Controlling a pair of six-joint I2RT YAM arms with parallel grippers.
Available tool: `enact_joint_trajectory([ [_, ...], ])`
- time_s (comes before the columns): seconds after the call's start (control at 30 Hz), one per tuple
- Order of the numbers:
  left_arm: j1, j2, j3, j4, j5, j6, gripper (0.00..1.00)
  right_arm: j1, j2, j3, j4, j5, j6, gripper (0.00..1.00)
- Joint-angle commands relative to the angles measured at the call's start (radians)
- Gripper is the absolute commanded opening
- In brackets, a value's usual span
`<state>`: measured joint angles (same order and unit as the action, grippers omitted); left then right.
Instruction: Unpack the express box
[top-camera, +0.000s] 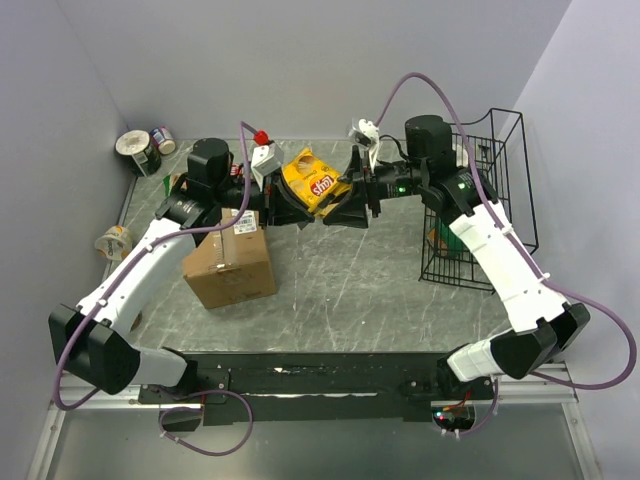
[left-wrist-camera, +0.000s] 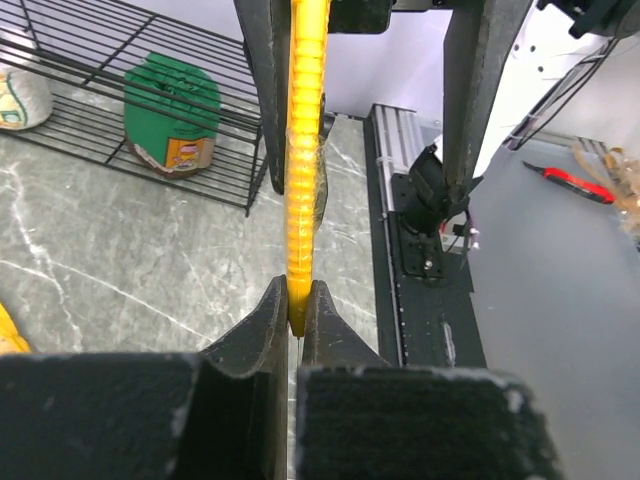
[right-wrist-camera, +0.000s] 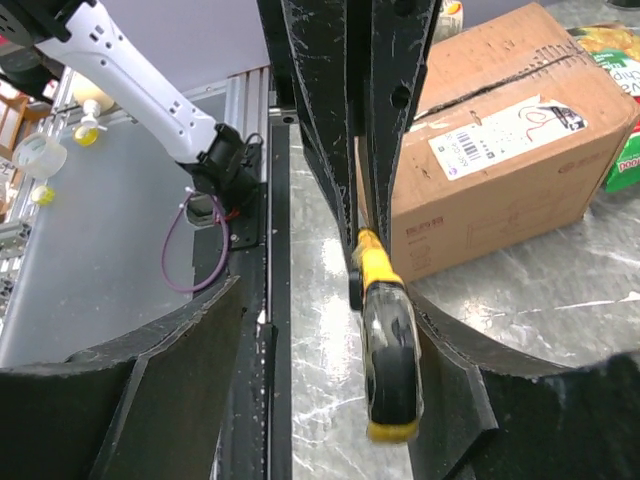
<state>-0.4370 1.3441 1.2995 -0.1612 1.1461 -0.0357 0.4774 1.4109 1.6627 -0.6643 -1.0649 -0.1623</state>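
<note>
The express box (top-camera: 230, 262) is a brown carton with a white label, standing with its flaps shut on the table under my left arm; it also shows in the right wrist view (right-wrist-camera: 500, 160). My left gripper (top-camera: 298, 207) (left-wrist-camera: 298, 305) is shut on the edge of a yellow snack packet (top-camera: 310, 180) (left-wrist-camera: 302, 150) and holds it in the air, beyond the box. My right gripper (top-camera: 347, 200) (right-wrist-camera: 330, 300) is open wide, its jaws on either side of the same packet (right-wrist-camera: 388, 345), which lies close to the right-hand finger.
A black wire basket (top-camera: 485, 190) stands at the right with a green packet (left-wrist-camera: 172, 115) inside. Cans sit in the far left corner and a tub (top-camera: 115, 242) at the left edge. More packets (right-wrist-camera: 622, 150) lie beside the box.
</note>
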Motion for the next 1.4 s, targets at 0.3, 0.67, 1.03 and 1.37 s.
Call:
enact_joint_trajectory([
  [0.3,0.003,0.035,0.017,0.141,0.055,-0.116,0.01,0.038,0.019,0.042,0.025,0.008,-0.037,0.59],
  [0.67,0.003,0.05,0.024,0.132,0.058,-0.112,0.01,0.044,0.031,0.048,0.031,0.022,-0.042,0.42],
  [1.03,0.003,0.053,0.029,0.106,0.056,-0.093,0.01,0.047,0.048,0.074,0.022,0.023,-0.054,0.33],
  [1.37,0.003,0.066,0.04,0.086,0.06,-0.076,0.01,0.058,0.054,0.078,0.009,0.039,-0.068,0.27],
])
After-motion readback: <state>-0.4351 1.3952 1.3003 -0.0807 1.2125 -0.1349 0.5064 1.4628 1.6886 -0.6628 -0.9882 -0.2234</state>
